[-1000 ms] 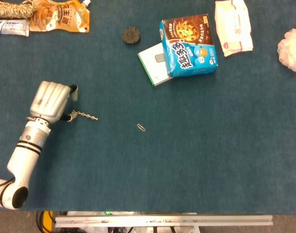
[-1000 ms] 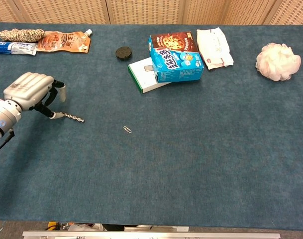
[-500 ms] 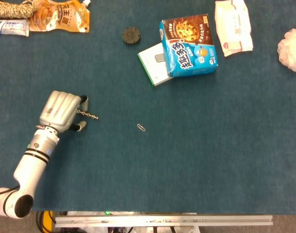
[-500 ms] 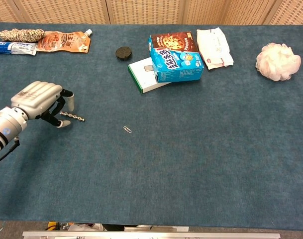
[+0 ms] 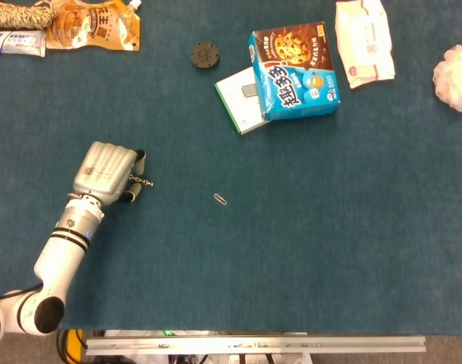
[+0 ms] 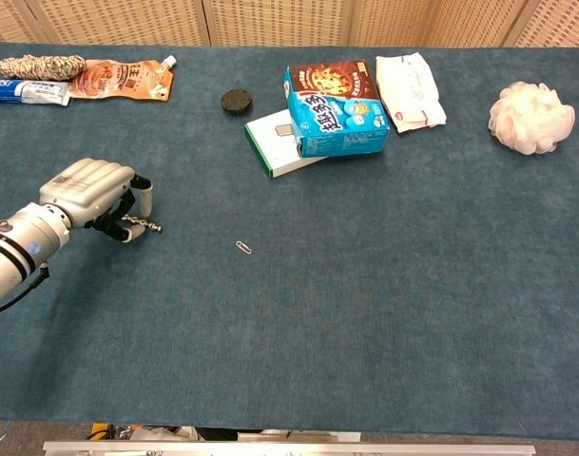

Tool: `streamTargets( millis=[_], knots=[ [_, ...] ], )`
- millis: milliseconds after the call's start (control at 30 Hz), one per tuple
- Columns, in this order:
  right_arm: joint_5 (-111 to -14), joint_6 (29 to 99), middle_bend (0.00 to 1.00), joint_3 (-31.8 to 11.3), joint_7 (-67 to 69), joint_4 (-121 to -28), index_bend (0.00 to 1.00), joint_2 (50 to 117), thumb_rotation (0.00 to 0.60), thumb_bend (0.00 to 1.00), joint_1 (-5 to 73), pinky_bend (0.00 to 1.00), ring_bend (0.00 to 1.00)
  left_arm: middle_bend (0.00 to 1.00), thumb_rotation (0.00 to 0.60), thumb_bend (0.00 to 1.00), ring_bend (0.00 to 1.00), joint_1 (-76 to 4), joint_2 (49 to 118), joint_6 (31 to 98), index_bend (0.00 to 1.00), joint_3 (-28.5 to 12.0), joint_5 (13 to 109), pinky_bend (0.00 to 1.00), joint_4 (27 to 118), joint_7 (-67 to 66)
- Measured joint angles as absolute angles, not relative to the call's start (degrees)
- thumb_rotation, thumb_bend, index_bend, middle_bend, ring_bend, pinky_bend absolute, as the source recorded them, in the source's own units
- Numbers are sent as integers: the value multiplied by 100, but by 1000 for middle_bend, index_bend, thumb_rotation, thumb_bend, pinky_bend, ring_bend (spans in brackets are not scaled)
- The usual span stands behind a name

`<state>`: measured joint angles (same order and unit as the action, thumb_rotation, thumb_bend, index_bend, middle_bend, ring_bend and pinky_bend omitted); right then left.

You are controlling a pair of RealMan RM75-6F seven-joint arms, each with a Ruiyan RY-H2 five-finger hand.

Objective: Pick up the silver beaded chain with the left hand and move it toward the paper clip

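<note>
The silver beaded chain (image 5: 144, 181) (image 6: 147, 226) lies on the blue table cloth at the left, with most of its length showing. My left hand (image 5: 104, 173) (image 6: 87, 191) hovers over its left part. A finger (image 5: 139, 160) and the thumb (image 5: 129, 196) stand apart on either side of the chain, which lies in the gap between them. I see no pinch on it. The small paper clip (image 5: 221, 199) (image 6: 242, 247) lies to the right of the chain, a good hand's width away. My right hand shows in neither view.
A blue cookie box (image 5: 294, 68) rests on a white-green box (image 5: 240, 99) at the back centre, with a black disc (image 5: 204, 55) to their left. Snack pouch (image 5: 94, 24) and toothpaste (image 5: 16, 42) lie back left; a white packet (image 5: 363, 40) and pouf (image 5: 455, 76) back right.
My left hand has slid right over the chain, covering a small part of it. The chain's right end has stayed where it was, and the finger-to-thumb gap has narrowed.
</note>
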<state>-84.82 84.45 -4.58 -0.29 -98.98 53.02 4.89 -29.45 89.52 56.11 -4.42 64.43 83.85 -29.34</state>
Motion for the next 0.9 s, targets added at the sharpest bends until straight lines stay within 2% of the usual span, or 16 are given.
streamTargets(
  millis=[900],
  knots=[
    [-8485, 8469, 522, -463, 3, -9880, 474, 5283, 600, 268, 452, 453, 416, 829, 600, 307, 830, -3143, 9118, 5622, 514, -325, 6239, 904, 8256, -3049]
  ],
)
